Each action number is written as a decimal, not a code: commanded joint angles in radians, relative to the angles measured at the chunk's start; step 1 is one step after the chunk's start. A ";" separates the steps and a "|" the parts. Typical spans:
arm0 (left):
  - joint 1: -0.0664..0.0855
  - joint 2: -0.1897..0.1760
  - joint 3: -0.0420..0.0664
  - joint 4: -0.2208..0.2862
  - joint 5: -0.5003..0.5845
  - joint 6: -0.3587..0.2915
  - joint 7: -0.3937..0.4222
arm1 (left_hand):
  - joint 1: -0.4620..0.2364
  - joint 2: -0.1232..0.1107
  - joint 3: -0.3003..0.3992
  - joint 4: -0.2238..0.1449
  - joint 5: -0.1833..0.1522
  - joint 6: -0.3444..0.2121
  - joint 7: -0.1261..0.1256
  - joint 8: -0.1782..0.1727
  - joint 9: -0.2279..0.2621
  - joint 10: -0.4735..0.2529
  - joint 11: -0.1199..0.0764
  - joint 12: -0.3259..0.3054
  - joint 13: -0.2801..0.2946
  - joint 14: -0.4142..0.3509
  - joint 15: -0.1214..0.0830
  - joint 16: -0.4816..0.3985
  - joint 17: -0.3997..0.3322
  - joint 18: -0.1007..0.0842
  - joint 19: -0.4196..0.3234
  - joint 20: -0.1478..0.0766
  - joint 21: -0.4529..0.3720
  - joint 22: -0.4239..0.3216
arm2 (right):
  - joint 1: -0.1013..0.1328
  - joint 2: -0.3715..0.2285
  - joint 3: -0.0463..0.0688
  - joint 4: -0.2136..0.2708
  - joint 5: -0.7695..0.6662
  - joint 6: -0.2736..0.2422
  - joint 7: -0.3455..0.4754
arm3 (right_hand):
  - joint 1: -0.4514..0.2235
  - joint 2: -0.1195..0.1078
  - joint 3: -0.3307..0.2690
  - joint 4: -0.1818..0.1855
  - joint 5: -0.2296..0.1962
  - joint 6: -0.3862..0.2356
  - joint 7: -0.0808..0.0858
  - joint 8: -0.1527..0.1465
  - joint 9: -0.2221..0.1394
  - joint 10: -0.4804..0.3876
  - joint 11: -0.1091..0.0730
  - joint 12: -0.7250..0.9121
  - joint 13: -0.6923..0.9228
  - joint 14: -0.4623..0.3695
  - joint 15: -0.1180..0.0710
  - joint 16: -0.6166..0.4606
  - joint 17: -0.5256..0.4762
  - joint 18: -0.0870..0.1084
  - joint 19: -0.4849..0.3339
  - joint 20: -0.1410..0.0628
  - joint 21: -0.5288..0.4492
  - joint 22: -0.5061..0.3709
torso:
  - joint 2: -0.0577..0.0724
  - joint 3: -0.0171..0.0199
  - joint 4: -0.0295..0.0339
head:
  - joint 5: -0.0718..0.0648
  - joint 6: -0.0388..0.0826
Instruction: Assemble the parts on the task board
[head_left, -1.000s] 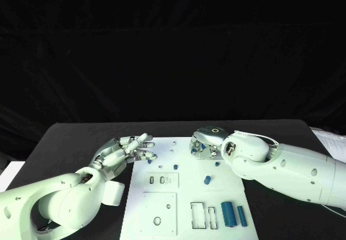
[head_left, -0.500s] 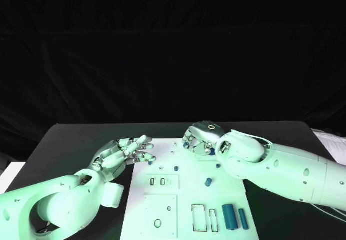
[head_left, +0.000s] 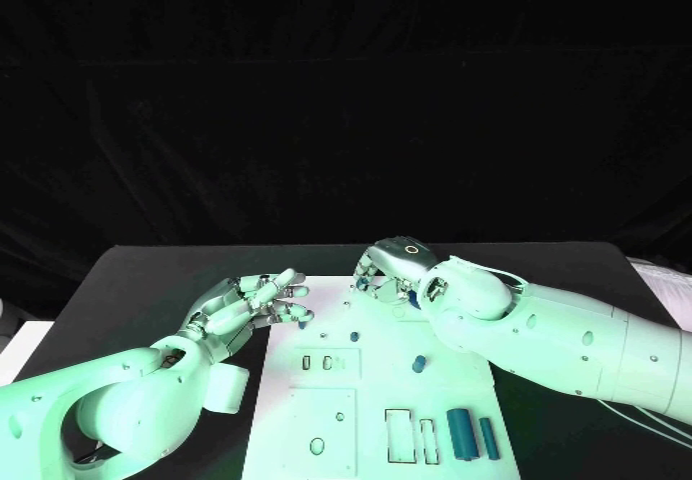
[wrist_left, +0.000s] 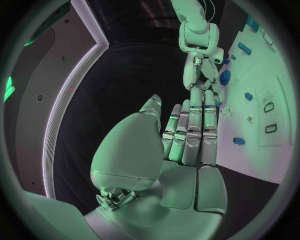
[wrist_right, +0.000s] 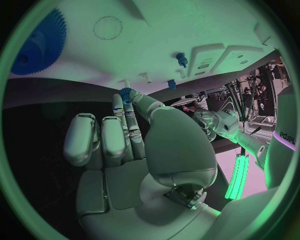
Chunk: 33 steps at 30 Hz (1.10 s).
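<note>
Right wrist view alone shows fingers (wrist_right: 128, 107) seemingly pinching small gear (wrist_right: 127, 93).

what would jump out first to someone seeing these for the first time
Two silver hands meet over the far end of the white task board: the right hand pinches a small blue gear at its fingertips, while the left hand hovers with fingers spread at the board's left edge. Two blue cylinders lie at the near right corner.
</note>
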 joint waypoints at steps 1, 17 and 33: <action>0.002 0.002 0.001 0.001 0.001 0.021 0.005 | 0.005 0.005 -0.001 -0.005 -0.003 0.000 0.007 -0.004 -0.001 -0.001 0.005 -0.004 -0.001 -0.004 0.003 0.001 0.002 0.011 0.004 -0.001 -0.001 -0.002 | 0.001 0.013 0.000 -0.015 -0.013 0.014 0.003 | 0.011 0.001 0.007 0.002 0.000 0.002 0.008 -0.006 0.001 0.008 -0.008 0.001 0.004 0.032 0.001 0.004 0.001 -0.016 -0.001 0.008 0.006 0.001 | 0.001 -0.0006 0.0003 | 0.001 -0.001; 0.004 0.003 0.001 0.001 0.001 0.022 0.004 | 0.006 0.005 -0.001 -0.005 -0.003 0.000 0.007 -0.004 -0.001 -0.001 0.005 -0.004 -0.001 -0.004 0.003 0.000 0.002 0.011 0.004 -0.001 -0.001 -0.002 | 0.001 0.061 -0.002 -0.060 -0.012 0.051 0.001 | 0.005 -0.004 0.010 0.008 -0.001 -0.001 0.008 -0.008 0.001 0.005 -0.007 0.001 0.004 0.032 0.002 0.006 0.002 -0.016 -0.003 0.009 0.008 0.002 | 0.004 -0.0010 0.0016 | 0.004 -0.002; 0.006 0.002 0.001 0.002 0.001 0.026 0.003 | 0.006 0.005 -0.001 -0.006 -0.003 0.000 0.007 -0.005 -0.001 0.000 0.005 -0.005 -0.001 -0.005 0.004 0.000 0.003 0.011 0.003 -0.001 -0.002 -0.002 | 0.001 0.080 -0.005 -0.089 -0.003 0.068 -0.005 | -0.053 -0.090 -0.023 0.064 -0.023 -0.129 0.035 -0.014 -0.028 -0.131 0.027 0.000 0.000 0.006 0.038 -0.062 -0.104 0.003 -0.065 0.038 -0.054 -0.104 | 0.006 -0.0021 0.0024 | 0.005 -0.005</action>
